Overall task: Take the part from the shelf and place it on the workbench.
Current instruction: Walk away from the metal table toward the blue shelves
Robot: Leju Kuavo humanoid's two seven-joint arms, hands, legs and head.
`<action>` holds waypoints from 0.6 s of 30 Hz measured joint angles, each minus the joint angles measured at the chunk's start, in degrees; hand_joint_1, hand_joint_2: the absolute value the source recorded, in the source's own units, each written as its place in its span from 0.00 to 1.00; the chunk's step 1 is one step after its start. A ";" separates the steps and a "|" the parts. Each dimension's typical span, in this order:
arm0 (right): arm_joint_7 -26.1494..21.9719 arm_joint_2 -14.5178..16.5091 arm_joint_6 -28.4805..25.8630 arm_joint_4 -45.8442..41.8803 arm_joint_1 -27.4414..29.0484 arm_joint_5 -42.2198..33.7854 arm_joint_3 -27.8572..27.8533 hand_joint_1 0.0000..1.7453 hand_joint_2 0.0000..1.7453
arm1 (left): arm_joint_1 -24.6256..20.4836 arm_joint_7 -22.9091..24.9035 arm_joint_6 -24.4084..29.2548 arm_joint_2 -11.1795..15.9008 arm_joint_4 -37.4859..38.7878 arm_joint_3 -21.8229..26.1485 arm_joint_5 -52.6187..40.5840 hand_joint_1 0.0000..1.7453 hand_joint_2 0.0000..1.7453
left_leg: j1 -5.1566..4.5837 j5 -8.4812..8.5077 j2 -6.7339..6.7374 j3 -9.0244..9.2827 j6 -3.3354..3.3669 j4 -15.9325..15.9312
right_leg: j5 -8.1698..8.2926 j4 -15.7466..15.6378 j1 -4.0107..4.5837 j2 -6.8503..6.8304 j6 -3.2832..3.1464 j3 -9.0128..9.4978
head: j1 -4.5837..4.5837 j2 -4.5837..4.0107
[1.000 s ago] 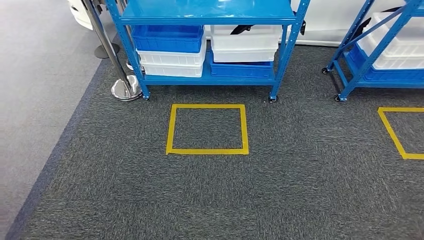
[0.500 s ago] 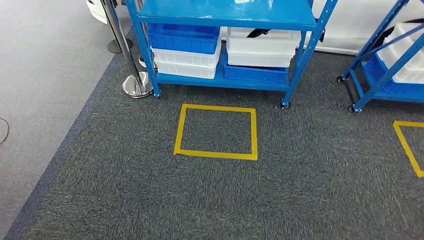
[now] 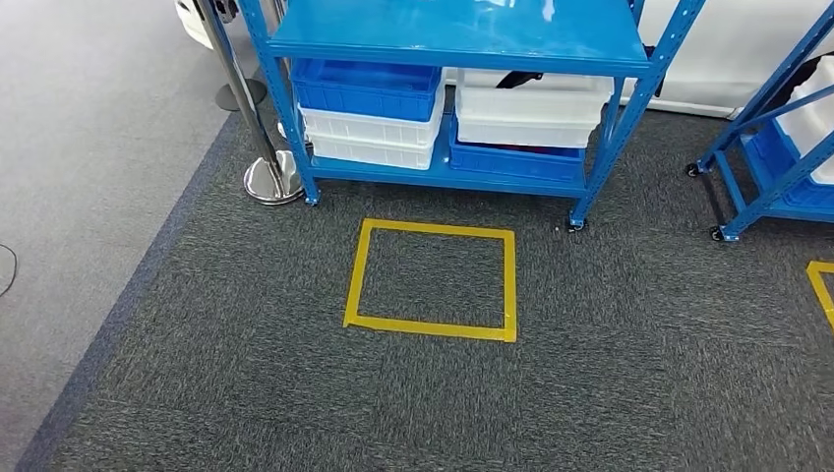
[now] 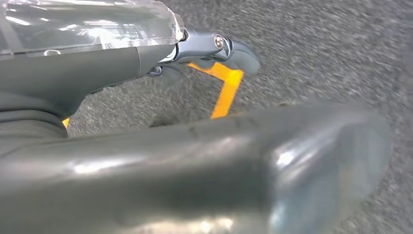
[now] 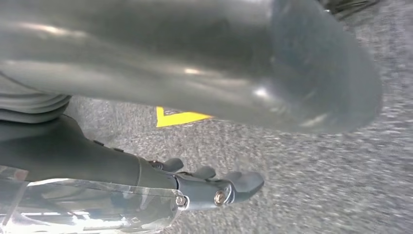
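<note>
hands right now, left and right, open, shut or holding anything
Left hand: holds nothing, hanging over the carpet; fingers open or curled cannot be told.
Right hand: the same, holds nothing; finger state cannot be told.

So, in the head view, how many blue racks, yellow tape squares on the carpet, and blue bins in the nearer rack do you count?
Blue racks: 2, near and right
Yellow tape squares: 2, one whole, one cut off by the edge
Blue bins in the near rack: 2, upper left and lower right
Total: 6
</note>
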 joint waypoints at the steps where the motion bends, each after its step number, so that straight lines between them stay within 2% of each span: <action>1: -0.02 -0.01 0.03 0.00 -0.07 0.02 -0.04 0.00 0.00 | -0.09 0.01 -0.01 0.01 0.00 0.00 -0.01 0.00 0.00 | 0.06 0.66 0.15 -3.06 -0.28 4.49 | -0.65 -0.57 -0.10 -0.04 -0.28 1.28 | -0.01 0.00; 2: -0.03 -0.01 0.05 0.00 -0.09 0.02 -0.09 0.00 0.00 | -0.08 0.02 -0.02 0.01 0.00 0.00 -0.03 0.00 0.00 | 0.12 0.01 0.30 -6.12 -0.50 8.21 | -1.42 -1.03 -0.09 -0.09 -0.46 2.59 | -0.02 0.00; 3: -0.03 -0.01 0.08 0.00 -0.10 0.02 -0.16 0.00 0.00 | 0.00 0.04 -0.02 0.01 0.00 0.01 -0.04 0.00 0.00 | 0.15 -2.16 0.37 -8.76 -0.65 10.44 | -2.26 -1.37 -0.09 -0.04 -0.56 3.93 | -0.02 0.00; 5: -0.03 0.01 0.10 0.01 -0.05 0.01 -0.34 0.00 0.50 | 0.29 0.11 -0.02 0.01 0.00 0.02 -0.04 0.00 0.00 | 0.19 -8.06 0.44 -12.56 -0.71 10.99 | -4.17 -1.75 -0.11 0.20 -0.57 6.78 | -0.02 0.00; 6: -0.03 0.01 0.09 0.01 -0.02 0.02 -0.41 0.00 0.75 | 0.40 0.15 -0.01 0.02 0.00 0.03 -0.04 0.00 0.00 | 0.19 -9.78 0.47 -13.81 -0.63 9.63 | -5.20 -1.86 -0.12 0.32 -0.51 8.24 | -0.02 0.00; 7: -0.04 0.01 0.09 0.02 -0.01 0.05 -0.45 0.00 1.00 | 0.52 0.18 0.00 0.04 0.00 0.04 -0.05 0.00 0.00 | 0.18 -9.29 0.51 -14.73 -0.41 7.39 | -6.30 -1.93 -0.12 0.39 -0.43 9.69 | -0.01 0.00; 8: -0.03 0.01 0.10 0.02 0.08 0.08 -0.49 0.00 1.00 | 0.67 0.21 0.01 0.07 0.00 0.05 -0.07 0.00 0.00 | 0.13 -5.86 0.67 -15.39 -0.10 4.41 | -7.39 -2.02 -0.11 0.44 -0.32 10.94 | 0.01 0.00; 10: 0.02 0.06 0.21 0.03 0.03 0.05 -0.68 0.00 1.00 | 0.98 0.30 0.02 0.18 0.00 0.08 -0.15 0.00 0.00 | -0.19 3.95 1.02 -15.92 0.58 -0.58 | -9.59 -2.06 0.06 0.60 0.16 13.17 | 0.03 0.00; 11: 0.10 0.10 0.28 0.04 -0.09 0.00 -0.79 0.00 0.75 | 1.07 0.33 0.02 0.23 0.00 0.09 -0.23 0.00 0.00 | -0.39 7.25 1.11 -15.69 0.96 -1.76 | -10.49 -2.32 0.12 0.69 0.52 14.33 | 0.02 0.00; 12: 0.16 0.13 0.37 0.04 -0.30 -0.11 -0.87 0.00 0.50 | 1.03 0.36 0.01 0.26 0.00 0.10 -0.30 0.00 0.00 | -0.50 8.27 1.07 -15.17 1.32 -2.15 | -10.78 -2.19 0.23 0.77 0.94 15.28 | 0.03 0.00; 13: 0.26 0.16 0.54 0.05 -0.57 -0.40 -0.92 0.00 0.25 | 0.83 0.37 0.01 0.27 0.00 0.10 -0.38 0.00 0.00 | -0.48 7.93 0.94 -14.16 1.76 -2.33 | -10.15 -1.15 0.29 0.82 1.39 15.41 | 0.03 0.01; 14: 0.38 0.15 0.85 0.05 -0.77 -0.85 -1.01 0.00 0.00 | 0.62 0.36 0.01 0.29 -0.01 0.11 -0.42 0.00 0.00 | -0.42 7.42 0.90 -13.10 2.19 -2.89 | -8.67 1.35 0.26 0.78 1.71 14.60 | 0.08 0.01; 15: 0.45 0.15 1.21 0.07 -1.00 -1.38 -1.16 0.00 0.00 | 0.40 0.36 0.01 0.34 -0.02 0.10 -0.44 0.00 0.00 | -0.31 6.93 0.94 -11.90 2.57 -3.60 | -6.89 5.12 0.25 0.73 1.93 12.52 | 0.18 0.01; 16: 0.51 0.14 1.57 0.10 -1.25 -1.89 -1.37 0.00 0.25 | 0.23 0.36 0.01 0.39 -0.03 0.10 -0.44 0.00 0.00 | -0.26 6.33 1.05 -10.54 2.88 -4.34 | -5.87 9.36 0.19 0.66 2.02 9.62 | 0.26 0.01; 17: 0.54 0.14 1.78 0.13 -1.34 -2.21 -1.58 0.00 0.50 | 0.22 0.37 0.02 0.44 -0.04 0.09 -0.43 0.00 0.00 | -0.25 5.59 1.18 -9.22 3.11 -5.00 | -6.35 12.85 0.11 0.58 2.00 6.65 | 0.34 0.00; 18: 0.55 0.14 1.83 0.15 -1.38 -2.31 -1.73 0.00 0.75 | 0.24 0.39 0.02 0.47 -0.04 0.09 -0.43 0.00 0.00 | -0.28 4.79 1.21 -7.87 3.25 -5.51 | -8.29 14.99 0.12 0.53 2.01 3.94 | 0.38 0.00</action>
